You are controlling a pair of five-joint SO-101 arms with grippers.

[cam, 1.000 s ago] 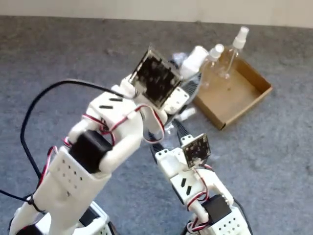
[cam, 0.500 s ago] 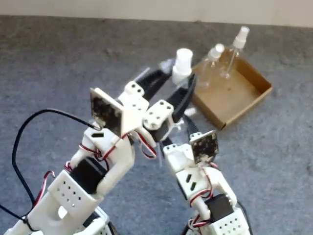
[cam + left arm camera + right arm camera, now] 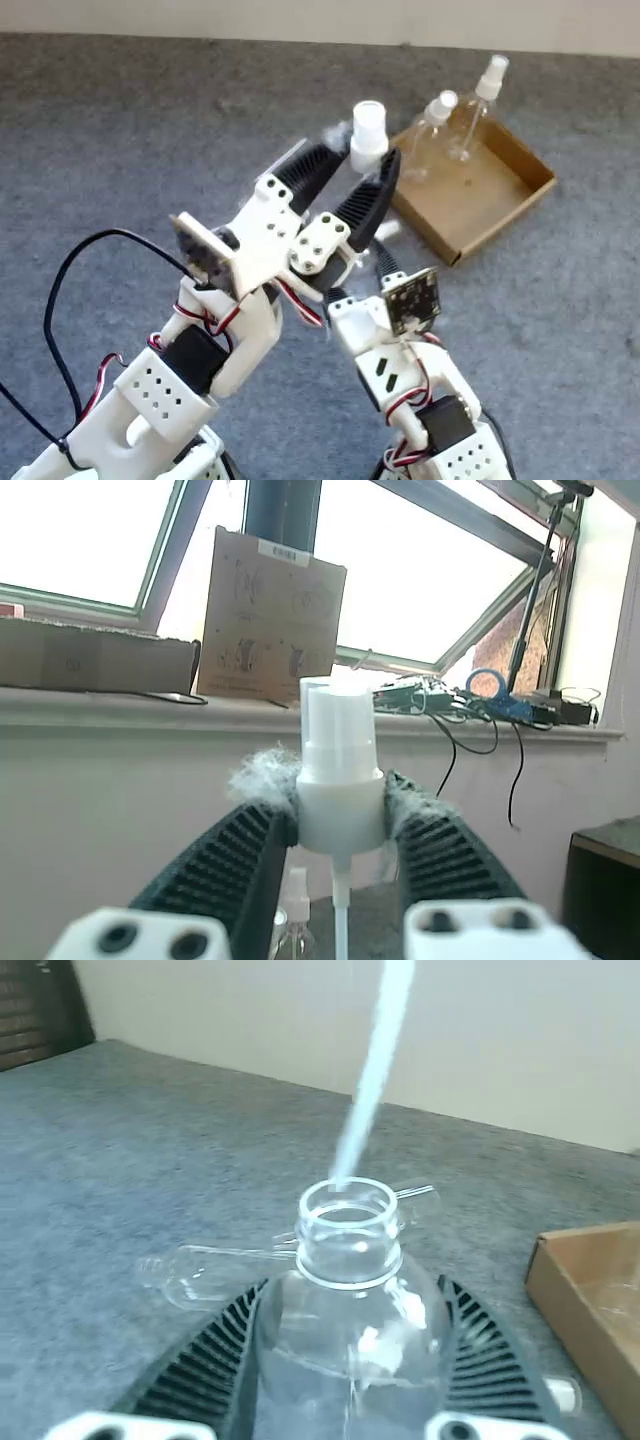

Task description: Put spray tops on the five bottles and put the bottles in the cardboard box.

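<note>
Left jaws, upper centre in the high view, are closed on a spray top (image 3: 368,128). Its dip tube (image 3: 372,1070) ends at the open neck of the bottle (image 3: 347,1300), which the right jaws clamp just below. At upper right, the cardboard box (image 3: 500,215) holds two capped bottles (image 3: 432,135).

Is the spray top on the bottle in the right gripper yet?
Not yet. The bottle has an open neck, the dip tube reaches its mouth, and the left gripper holds the spray top.
</note>
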